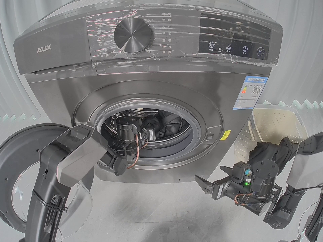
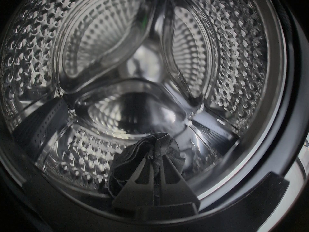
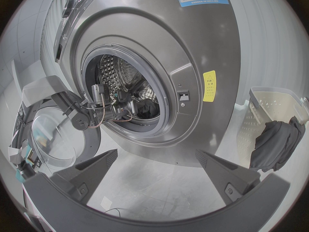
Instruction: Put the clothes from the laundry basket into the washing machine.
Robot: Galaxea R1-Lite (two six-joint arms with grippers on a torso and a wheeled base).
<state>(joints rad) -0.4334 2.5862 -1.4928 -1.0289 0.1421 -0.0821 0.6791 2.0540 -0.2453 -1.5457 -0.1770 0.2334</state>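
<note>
Deep in the washer [image 1: 161,84] now, past the door [image 1: 20,172] swung out to the left, and into the drum [image 2: 145,65]. Over on the right, beside the washer, spot the basket [image 1: 279,118] with more dark clothes [image 1: 269,153] draped over its rim. Back at the drum mouth: got a dark garment [image 2: 125,165] pinched in the left gripper [image 2: 155,165], clamped tight on a bunched fold, low over the drum's front lip. Looks like the drop-off step, 1 piece in hand. Push a touch further in before letting go, so as to land the cloth behind the seal [image 2: 291,113] and not on it. Open fully, wait for the fabric to fall free, then pull straight back out to avoid dragging it along. Low in front of the washer, near the basket, find the right gripper [image 3: 155,152] spread wide with nothing in it, well placed for the next grab
</note>
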